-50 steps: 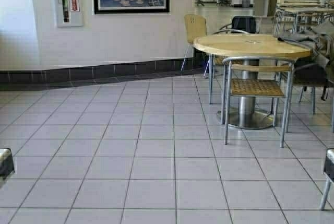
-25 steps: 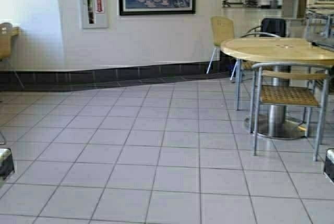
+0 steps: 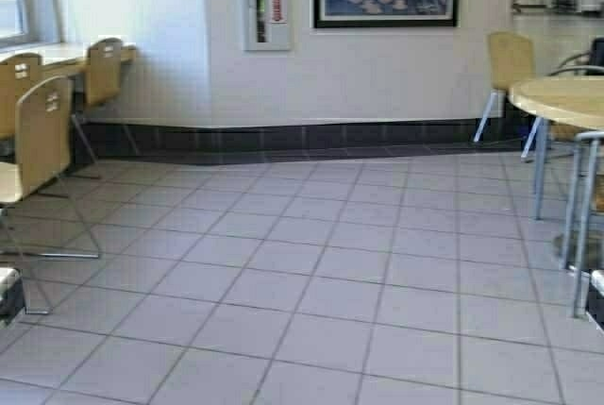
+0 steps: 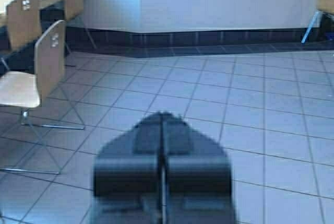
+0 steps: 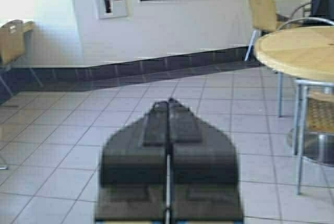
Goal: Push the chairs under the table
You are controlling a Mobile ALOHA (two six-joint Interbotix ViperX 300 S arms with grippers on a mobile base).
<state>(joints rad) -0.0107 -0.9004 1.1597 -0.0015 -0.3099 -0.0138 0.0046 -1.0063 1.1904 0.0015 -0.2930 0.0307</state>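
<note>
Ahead and left of the left gripper (image 4: 163, 130), its fingers pressed together, three chairs (image 3: 42, 136) stand by the table (image 3: 66, 51) at the wall. Bare tile floor (image 3: 311, 273) lies open ahead of both grippers. The right gripper (image 5: 168, 114) is also pressed shut, a round table (image 5: 302, 49) ahead to its right.

The nearest chair (image 3: 38, 141) is cut off by the left edge, as is the worktop (image 3: 57, 51). The round table (image 3: 566, 98) runs off the right edge.
</note>
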